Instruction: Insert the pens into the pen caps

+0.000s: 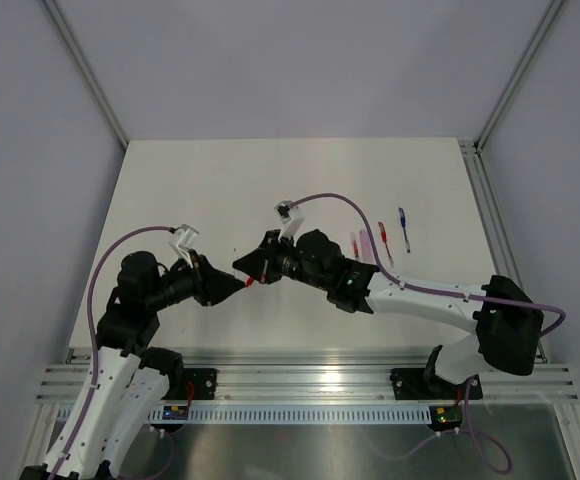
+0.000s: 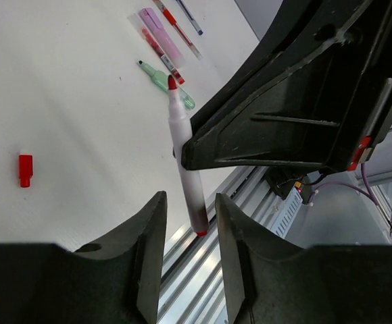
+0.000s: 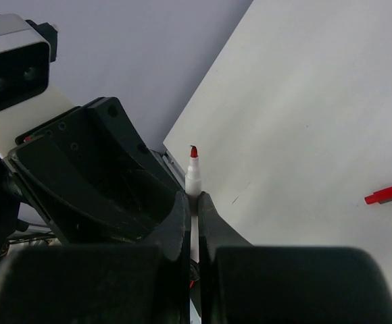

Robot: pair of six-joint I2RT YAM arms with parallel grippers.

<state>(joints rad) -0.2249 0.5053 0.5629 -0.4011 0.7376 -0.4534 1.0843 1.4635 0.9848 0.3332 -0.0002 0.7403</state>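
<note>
Clenching red pen [image 2: 182,142] above white table [image 1: 220,190], right gripper [image 3: 192,198]; left gripper [image 2: 189,200] released; grey walls [image 1: 300,60].

White tabletop [image 1: 220,190] between plain pale grey-lilac walls [image 1: 300,60], slotted aluminium rail [image 1: 300,378] along its near edge.

- I find the left arm [image 1: 100,410] folded, with its wrist angled right. The right arm [image 1: 420,295] is stretched left to meet it.
- Left tool [image 2: 189,200]: jaws apart, one on each side of the pen [image 2: 181,142] near its butt end, with gaps visible.
- Right tool [image 3: 194,201]: jaws pinched tight on the pen's barrel.
- In the top view the two tools stand nose to nose.
</note>
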